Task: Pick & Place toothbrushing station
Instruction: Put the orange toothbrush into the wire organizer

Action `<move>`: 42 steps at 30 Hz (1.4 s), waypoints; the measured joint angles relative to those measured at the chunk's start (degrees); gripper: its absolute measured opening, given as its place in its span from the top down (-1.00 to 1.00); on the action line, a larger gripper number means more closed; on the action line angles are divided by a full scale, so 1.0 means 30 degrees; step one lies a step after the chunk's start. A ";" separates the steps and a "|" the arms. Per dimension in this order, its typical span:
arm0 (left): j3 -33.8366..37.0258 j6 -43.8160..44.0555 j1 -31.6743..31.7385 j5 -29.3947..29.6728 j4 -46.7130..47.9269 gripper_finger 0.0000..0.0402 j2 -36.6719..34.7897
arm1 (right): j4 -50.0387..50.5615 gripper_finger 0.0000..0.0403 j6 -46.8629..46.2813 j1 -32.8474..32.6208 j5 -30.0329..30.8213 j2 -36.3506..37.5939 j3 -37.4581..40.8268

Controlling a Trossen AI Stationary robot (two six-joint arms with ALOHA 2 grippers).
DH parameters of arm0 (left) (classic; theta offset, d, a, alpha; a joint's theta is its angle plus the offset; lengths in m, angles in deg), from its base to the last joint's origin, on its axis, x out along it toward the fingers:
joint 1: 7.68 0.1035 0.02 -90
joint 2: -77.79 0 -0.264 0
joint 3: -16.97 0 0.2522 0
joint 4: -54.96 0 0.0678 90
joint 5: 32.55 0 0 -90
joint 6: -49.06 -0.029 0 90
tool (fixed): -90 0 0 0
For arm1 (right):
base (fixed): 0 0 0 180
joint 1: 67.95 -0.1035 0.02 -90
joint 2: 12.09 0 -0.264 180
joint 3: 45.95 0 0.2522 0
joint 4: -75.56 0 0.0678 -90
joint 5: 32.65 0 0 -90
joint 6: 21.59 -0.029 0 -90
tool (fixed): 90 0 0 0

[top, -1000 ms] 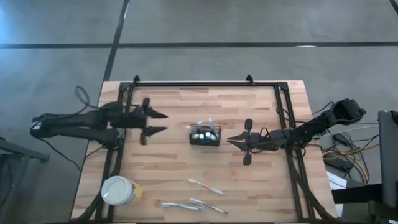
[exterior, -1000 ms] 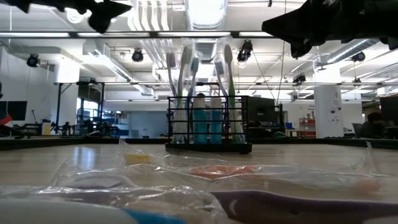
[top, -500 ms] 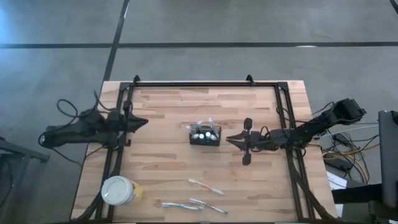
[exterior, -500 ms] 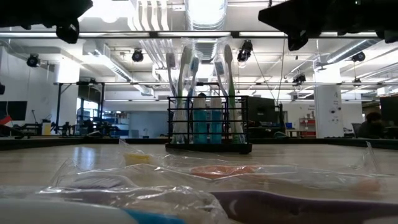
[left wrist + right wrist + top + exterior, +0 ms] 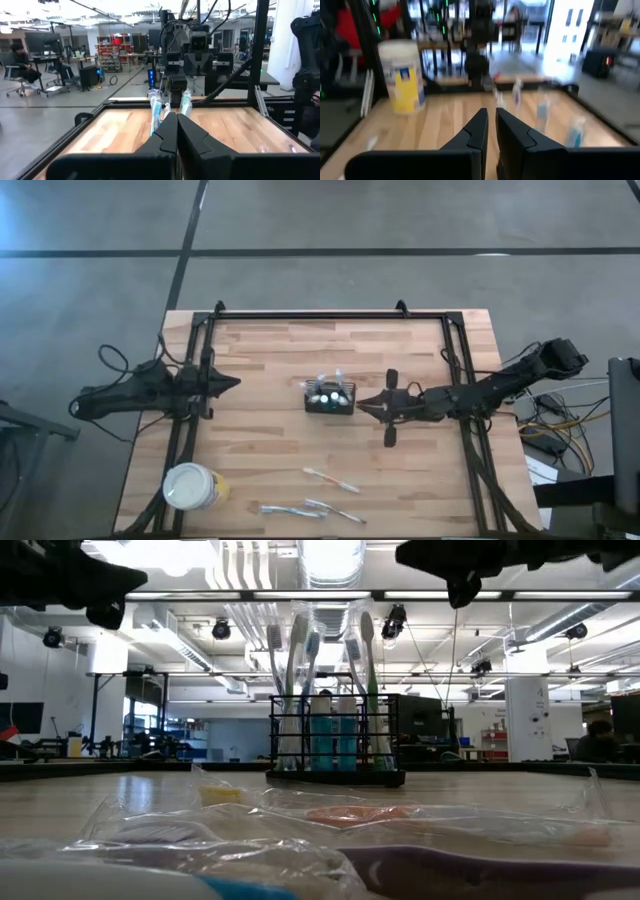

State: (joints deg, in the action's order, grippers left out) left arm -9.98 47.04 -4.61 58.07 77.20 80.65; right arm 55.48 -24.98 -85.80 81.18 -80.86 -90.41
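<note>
The toothbrushing station is a small black mesh caddy standing on its base near the middle of the wooden table. Several toothbrushes stand upright in it beside blue tubes. My left gripper is shut and hovers over the table's left part, well clear of the caddy, which shows beyond its closed fingers in the left wrist view. My right gripper is shut with nothing between its fingers. It points at the caddy's right side from a short gap and stays above the table.
A round white tub with a yellow label stands at the near left corner. Three plastic-wrapped toothbrushes lie along the near edge. Black frame rails run along the far, left and right sides.
My left gripper has drawn back from the caddy toward the table's left edge and has shut from wide open, holding nothing. My right gripper has crept a little toward the caddy. The caddy has not moved.
</note>
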 joint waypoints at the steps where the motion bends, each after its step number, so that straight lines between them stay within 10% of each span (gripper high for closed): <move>1: 0.0121 -0.0163 0.0000 0.0019 -0.0007 0.99 -0.0090 | 0.1338 0.84 -0.0316 0.0000 -0.0007 0.0000 -0.0491; 28: 0.3973 0.0340 0.0007 0.0648 -0.3052 0.96 -0.0949 | 1.0757 0.84 -0.4987 -0.1504 -0.4039 -0.0417 -0.4441; 42: 0.3929 0.0108 0.0007 0.1489 -0.2968 0.96 -0.0906 | 2.2689 0.94 -0.9239 -0.3726 -0.2787 -0.9403 -1.4337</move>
State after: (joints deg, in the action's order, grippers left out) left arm 1.81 47.36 -4.59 62.54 68.29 77.93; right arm 123.55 -52.70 -96.97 72.82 -109.07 -133.42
